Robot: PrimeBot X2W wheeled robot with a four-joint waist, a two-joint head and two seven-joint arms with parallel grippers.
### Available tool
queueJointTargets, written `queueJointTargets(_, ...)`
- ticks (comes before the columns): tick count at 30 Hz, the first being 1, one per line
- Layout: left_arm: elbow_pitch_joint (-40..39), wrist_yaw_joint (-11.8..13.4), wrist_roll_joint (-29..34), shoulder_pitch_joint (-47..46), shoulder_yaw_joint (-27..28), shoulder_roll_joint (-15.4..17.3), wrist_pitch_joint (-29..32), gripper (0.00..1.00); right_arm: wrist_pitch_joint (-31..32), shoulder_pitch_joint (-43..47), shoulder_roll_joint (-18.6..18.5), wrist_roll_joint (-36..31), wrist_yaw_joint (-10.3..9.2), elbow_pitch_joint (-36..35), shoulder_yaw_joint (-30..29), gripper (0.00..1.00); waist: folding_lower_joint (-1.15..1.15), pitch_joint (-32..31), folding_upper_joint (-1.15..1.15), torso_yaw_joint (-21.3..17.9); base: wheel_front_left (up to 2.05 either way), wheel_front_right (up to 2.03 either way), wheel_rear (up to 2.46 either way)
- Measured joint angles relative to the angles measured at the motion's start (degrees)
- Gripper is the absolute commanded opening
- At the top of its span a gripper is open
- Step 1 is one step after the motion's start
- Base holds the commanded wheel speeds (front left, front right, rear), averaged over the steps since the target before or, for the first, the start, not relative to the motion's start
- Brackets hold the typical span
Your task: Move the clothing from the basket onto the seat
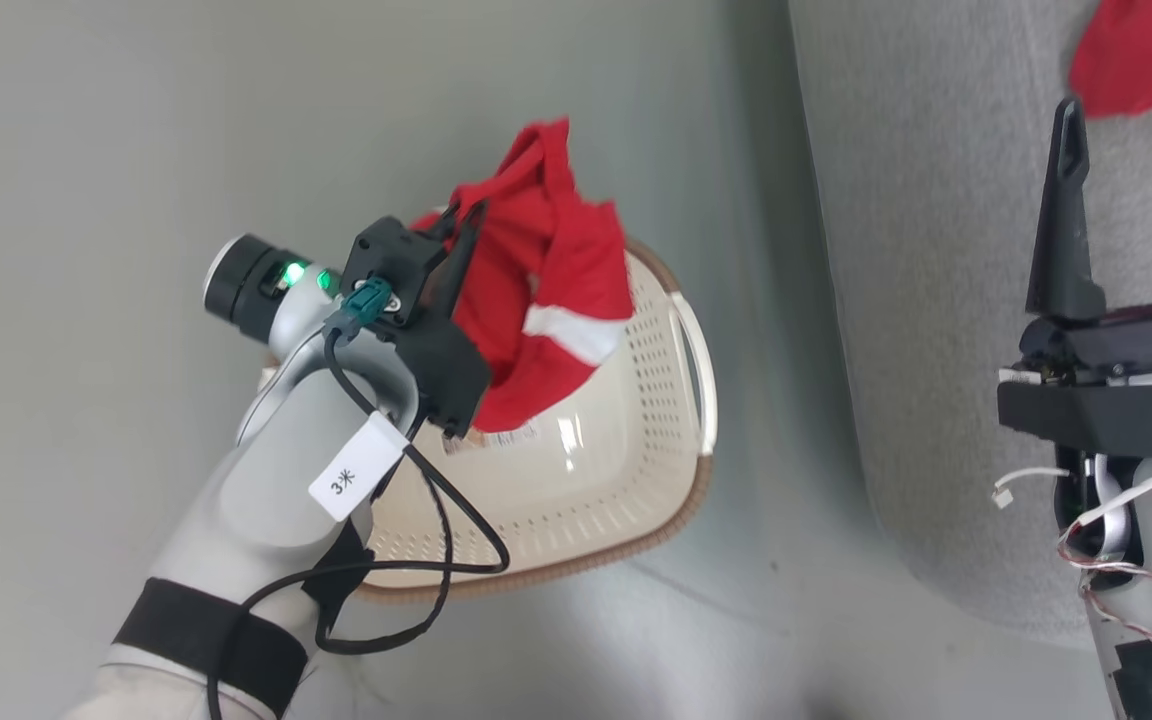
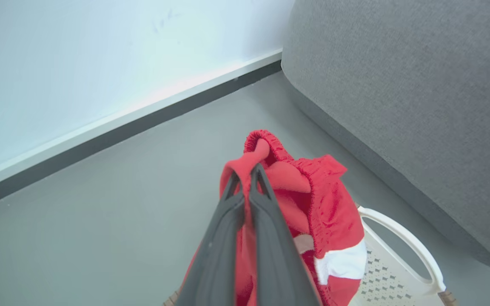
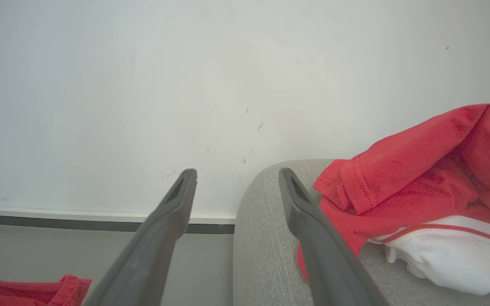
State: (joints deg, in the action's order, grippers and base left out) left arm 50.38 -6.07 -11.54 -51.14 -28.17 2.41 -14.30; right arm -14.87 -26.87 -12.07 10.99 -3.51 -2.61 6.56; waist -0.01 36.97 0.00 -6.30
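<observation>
Now I am in the carrying step. My left gripper (image 1: 464, 215) is pinched shut on a fold of the red garment (image 1: 556, 290), near its elastic band, and the cloth hangs from my tips over the far part of the basket (image 1: 636, 480). In the left wrist view my two fingers (image 2: 219, 246) lie pressed together, with red fabric caught between them and looped over their ends. The lowest hem hangs by the sticker (image 1: 511, 436) on the basket's bottom, though I cannot tell whether it touches there or hangs clear. The rest of the basket looks bare, so I judge this to be the last piece in it.

The seat (image 1: 926, 250) lies to the right of the basket, across a strip of floor (image 1: 766, 250). My right gripper (image 1: 1128, 110) hovers over the seat, fingers spread, nothing between them. Just beyond its tips the other garment (image 3: 419, 182), red with a white panel, lies on the cushion.

Next I should raise the cloth until the hem clears the rim, swing right over the seat's rounded edge, and only then part my fingers.
</observation>
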Motion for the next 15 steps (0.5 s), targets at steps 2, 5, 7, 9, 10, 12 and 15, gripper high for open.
queueJointTargets(2,-0.9,-0.01,-0.01,0.0,-0.03,-0.02,0.0,0.0,0.0,0.27,0.01,0.0,0.04,0.32,-0.02,1.0,0.0,-0.85,0.0,0.29,0.0,0.0,0.0)
queueJointTargets(5,-3.43,-0.09,-1.19,0.01,-0.03,-0.09,-0.01,0.0,0.01,0.93,0.09,0.0,0.48,1.79,0.07,1.0,0.0,-3.38,0.0,1.15,0.0,0.0,0.0)
queueJointTargets(7,-4.81,-0.52,-1.51,0.08,-0.09,-0.13,-0.01,0.0,0.01,1.39,0.38,0.01,0.49,2.57,0.34,1.0,0.0,-5.08,0.0,1.7,0.0,0.0,0.0)
queueJointTargets(9,-6.06,-0.53,-1.52,0.31,-0.12,-0.14,-0.01,0.0,0.01,2.11,0.79,0.08,0.66,3.64,0.63,1.0,0.0,-6.77,0.0,2.21,0.0,0.0,0.0)
queueJointTargets(10,-6.75,-0.53,-1.63,0.64,-0.1,-0.14,-0.01,0.0,0.01,2.33,0.88,0.09,0.85,4.22,0.69,1.0,0.0,-7.65,0.0,2.45,0.0,0.0,0.0)
queueJointTargets(12,-7.58,-0.55,-1.78,1.36,-0.13,-0.19,-0.01,0.0,0.01,3.03,1.01,0.09,1.01,4.99,0.86,1.0,0.0,-9.36,0.0,2.87,0.0,0.0,0.0)
queueJointTargets(15,-8.59,-0.57,-2.14,2.47,-0.13,-0.19,-0.01,0.0,0.01,3.98,1.51,0.09,1.13,6.22,1.29,1.0,-0.01,-12.0,0.0,3.42,0.0,0.0,0.0)
